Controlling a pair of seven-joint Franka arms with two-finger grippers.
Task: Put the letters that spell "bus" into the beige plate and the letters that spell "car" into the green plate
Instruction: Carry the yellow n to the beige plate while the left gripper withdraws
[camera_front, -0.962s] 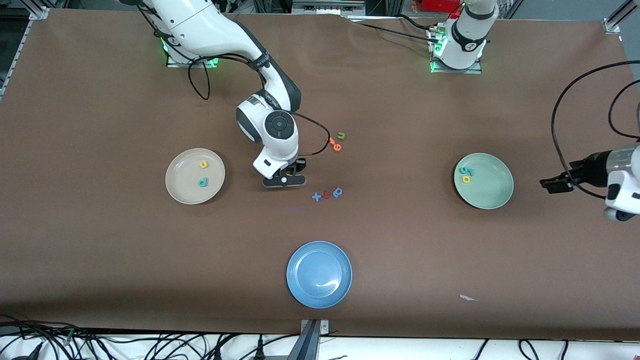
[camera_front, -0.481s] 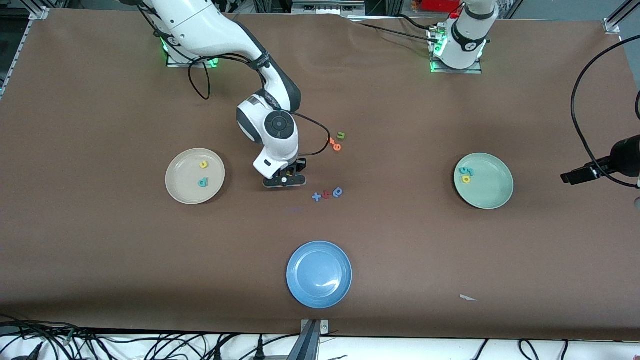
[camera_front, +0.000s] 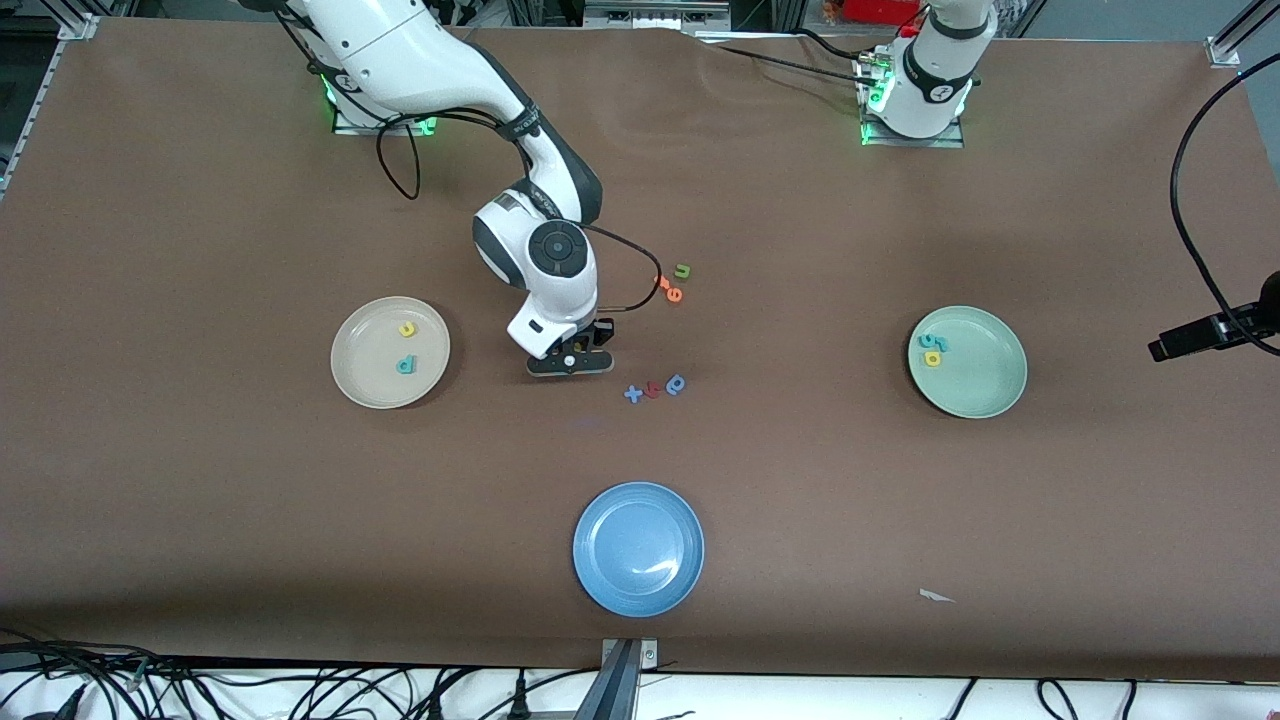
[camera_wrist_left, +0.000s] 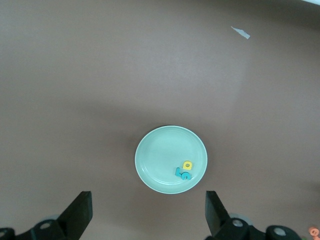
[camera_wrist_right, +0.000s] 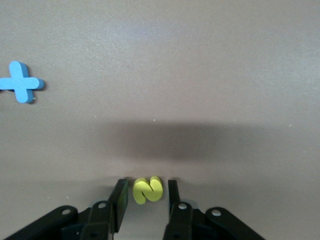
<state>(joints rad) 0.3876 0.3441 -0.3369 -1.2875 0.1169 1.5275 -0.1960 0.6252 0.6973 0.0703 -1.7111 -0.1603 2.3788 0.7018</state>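
My right gripper (camera_front: 568, 362) is down at the table between the beige plate (camera_front: 390, 352) and the row of loose letters, and its wrist view shows the fingers (camera_wrist_right: 120, 199) part open on either side of the yellow "s" (camera_wrist_right: 147, 189). The beige plate holds the yellow "u" (camera_front: 406, 328) and the teal "d" (camera_front: 405, 365). A blue plus (camera_wrist_right: 20, 82) lies on the table near the gripper. My left gripper (camera_wrist_left: 147, 212) waits high over the left arm's end of the table, jaws spread apart, looking down on the green plate (camera_wrist_left: 152, 150), where the yellow "a" (camera_wrist_left: 187, 165) and a teal letter (camera_wrist_left: 183, 174) lie touching near the rim.
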